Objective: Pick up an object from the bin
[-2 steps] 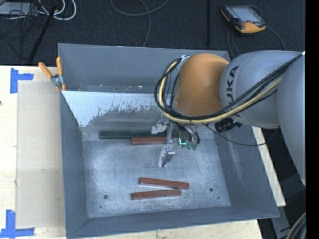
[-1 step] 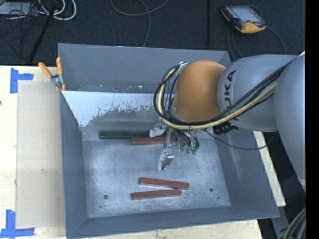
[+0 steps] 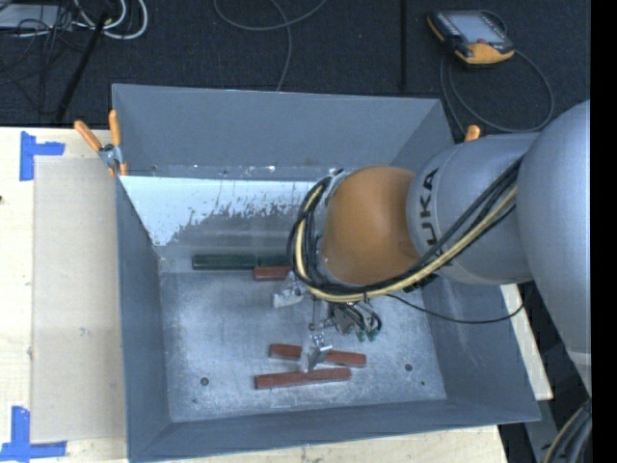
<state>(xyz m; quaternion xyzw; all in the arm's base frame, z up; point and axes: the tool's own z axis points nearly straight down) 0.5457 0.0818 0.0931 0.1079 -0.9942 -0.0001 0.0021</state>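
Observation:
My gripper hangs low over the front middle of the bin, its tip down at the floor. A reddish-brown stick lies crosswise right at the tip, and a matching piece continues to the left of it. The tip hides the stretch between them, so I cannot tell whether they are one stick or two. Just in front lies a longer reddish-brown stick, apart from the gripper. A small pale grey piece sits behind and to the left, under the arm.
A dark green stick and a short brown stick lie along the foot of the back wall. The arm with its orange cover and cables overhangs the bin's right half. Bare floor shows on the left.

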